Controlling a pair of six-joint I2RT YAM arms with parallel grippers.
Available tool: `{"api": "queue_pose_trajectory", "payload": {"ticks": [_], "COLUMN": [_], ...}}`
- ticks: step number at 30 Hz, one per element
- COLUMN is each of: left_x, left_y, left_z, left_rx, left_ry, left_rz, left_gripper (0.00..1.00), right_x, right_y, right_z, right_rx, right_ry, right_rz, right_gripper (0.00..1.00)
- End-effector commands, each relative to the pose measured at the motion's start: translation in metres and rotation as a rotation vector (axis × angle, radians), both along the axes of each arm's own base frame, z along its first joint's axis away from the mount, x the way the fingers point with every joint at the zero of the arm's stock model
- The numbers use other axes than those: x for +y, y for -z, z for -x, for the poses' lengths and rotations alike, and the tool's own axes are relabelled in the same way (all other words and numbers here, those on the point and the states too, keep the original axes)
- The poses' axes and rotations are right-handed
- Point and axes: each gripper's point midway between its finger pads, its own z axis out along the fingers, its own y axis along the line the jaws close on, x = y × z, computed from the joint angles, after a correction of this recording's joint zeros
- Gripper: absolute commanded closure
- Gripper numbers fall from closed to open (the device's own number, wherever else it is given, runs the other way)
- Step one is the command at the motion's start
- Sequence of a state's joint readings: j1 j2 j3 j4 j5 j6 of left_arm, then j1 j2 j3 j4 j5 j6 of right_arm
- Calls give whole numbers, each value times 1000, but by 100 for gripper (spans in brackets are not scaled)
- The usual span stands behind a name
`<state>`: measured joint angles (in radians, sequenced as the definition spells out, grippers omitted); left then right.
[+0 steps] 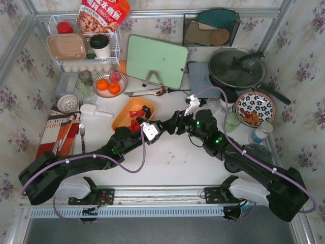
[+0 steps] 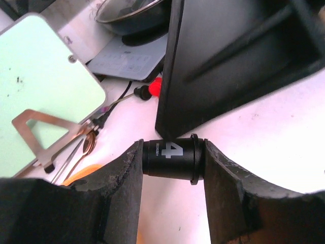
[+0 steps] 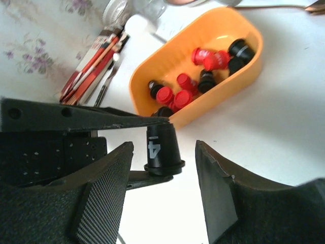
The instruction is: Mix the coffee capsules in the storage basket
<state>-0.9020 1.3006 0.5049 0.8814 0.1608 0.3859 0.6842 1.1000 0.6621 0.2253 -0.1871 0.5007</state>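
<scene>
A black coffee capsule [image 2: 172,157] marked "4" is clamped end to end in my left gripper [image 2: 172,148], which is shut on it above the white table. My right gripper [image 3: 163,152] stands open around the same capsule [image 3: 162,145], with a gap on both sides. The two grippers meet just right of the orange storage basket [image 1: 127,113], the left gripper [image 1: 156,128] facing the right gripper [image 1: 171,125]. Several red and black capsules [image 3: 203,76] lie loose inside the basket [image 3: 218,99].
Behind the basket are a green cutting board [image 1: 156,61], a bowl of oranges [image 1: 109,85] and cutlery [image 1: 147,92]. A lidded pan [image 1: 236,68], a patterned plate [image 1: 255,108] and a green glass [image 1: 232,122] are at the right. A white scoop [image 1: 94,111] lies to the left.
</scene>
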Motion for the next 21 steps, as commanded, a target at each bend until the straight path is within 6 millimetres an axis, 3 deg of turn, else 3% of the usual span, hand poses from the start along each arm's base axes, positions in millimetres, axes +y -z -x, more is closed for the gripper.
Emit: {"api": "queue_pose_trajectory", "payload": {"ticks": [1,6,10,14,21], "left_x": [13,55,118,158,188], "left_y": [-1,8,34,64,78], "left_z": [-17,-60,-90,-96,-103], "left_rx": [35,225,427,589,638], "left_ry": [-126,-460,-815,-993,-1107], "left_rz": [8,40,52,62,62], "left_gripper": [77,81,80,76,70], "right_x": [-25,-50,-60,-69,-84], "right_y": [-6,0,10,24,64], "right_z": [-18,-28,-30,-33,-41], "right_rx": [-46,-54,-47,-25,46], "right_ry": [151,266,302,349,418], "right_rz": [81,192,240,281,416], "right_gripper": [41,41,41,41,41]}}
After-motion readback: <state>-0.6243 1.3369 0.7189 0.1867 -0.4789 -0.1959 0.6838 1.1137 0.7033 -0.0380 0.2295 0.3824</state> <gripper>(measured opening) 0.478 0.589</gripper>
